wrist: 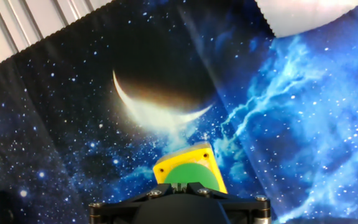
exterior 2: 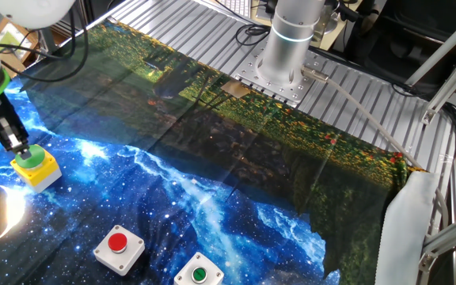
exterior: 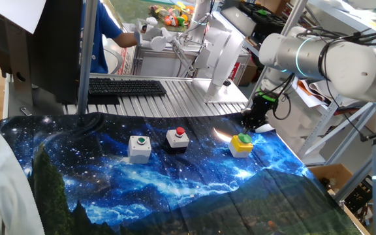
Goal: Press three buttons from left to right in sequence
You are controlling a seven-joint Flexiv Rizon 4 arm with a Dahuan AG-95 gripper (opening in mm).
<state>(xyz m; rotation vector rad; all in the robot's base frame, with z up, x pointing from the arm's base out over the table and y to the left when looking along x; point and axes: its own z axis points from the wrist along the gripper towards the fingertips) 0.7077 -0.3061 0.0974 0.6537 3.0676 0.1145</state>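
Three buttons sit in a row on the starry blue cloth. The grey-white box with a green cap (exterior: 140, 147) (exterior 2: 199, 275) is on the left, and the black-and-white box with a red cap (exterior: 177, 138) (exterior 2: 118, 244) is in the middle. On the right is the yellow box with a green cap (exterior: 241, 144) (exterior 2: 36, 168) (wrist: 188, 173). My gripper (exterior: 247, 130) (exterior 2: 20, 147) (wrist: 188, 186) points straight down over the yellow box. Its fingers are shut together, with the tips on the green cap. The hand view shows that cap right under the fingertips.
A black keyboard (exterior: 126, 87) lies on the ribbed metal table behind the cloth, near a person in a blue shirt (exterior: 103, 39). The arm's round base (exterior 2: 285, 55) is bolted at the table's back edge. A white cover (exterior 2: 406, 229) hangs at one cloth corner.
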